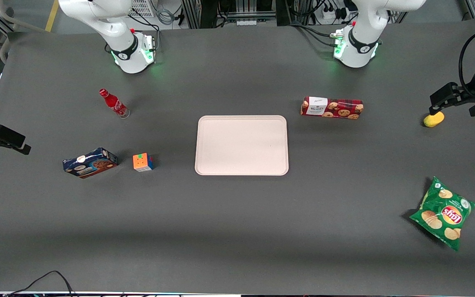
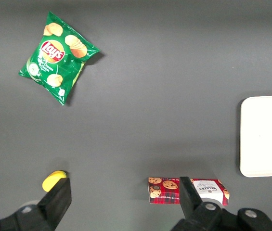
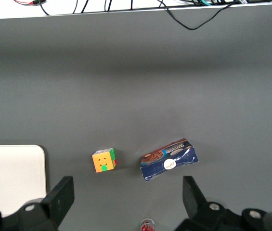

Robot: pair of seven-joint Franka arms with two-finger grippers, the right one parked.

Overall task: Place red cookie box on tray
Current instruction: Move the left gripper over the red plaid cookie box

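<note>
Dark grey table (image 1: 237,231) noted, with the tray (image 1: 241,145) at its centre, nothing on it. I find the red cookie box (image 1: 332,107) lying flat on the table, apart from the tray, toward the working arm's end. My gripper (image 2: 121,202) hangs high above the table near a yellow object (image 1: 433,119), jaws spread wide and holding nothing.
</note>
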